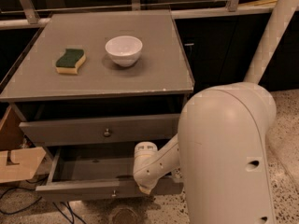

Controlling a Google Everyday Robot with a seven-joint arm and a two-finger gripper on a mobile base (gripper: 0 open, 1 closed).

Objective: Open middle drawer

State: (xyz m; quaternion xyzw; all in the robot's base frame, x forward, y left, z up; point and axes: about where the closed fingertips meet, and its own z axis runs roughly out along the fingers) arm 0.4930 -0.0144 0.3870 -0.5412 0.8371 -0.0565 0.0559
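Observation:
The middle drawer (93, 189) is a long grey drawer with a small round metal knob (113, 193). It stands pulled out from the cabinet, and its dark inside shows empty. My gripper (145, 187) is at the top edge of this drawer's front, just right of the knob, and the wrist (145, 161) reaches over the open drawer. My big white arm housing (224, 157) fills the lower right and hides the drawer's right end.
The grey drawer above (100, 130) with its knob (107, 132) is almost closed. On the cabinet top (154, 73) sit a white bowl (124, 50) and a green-and-yellow sponge (70, 61). A cardboard box (16, 164) and cables (65, 211) lie at the left on the floor.

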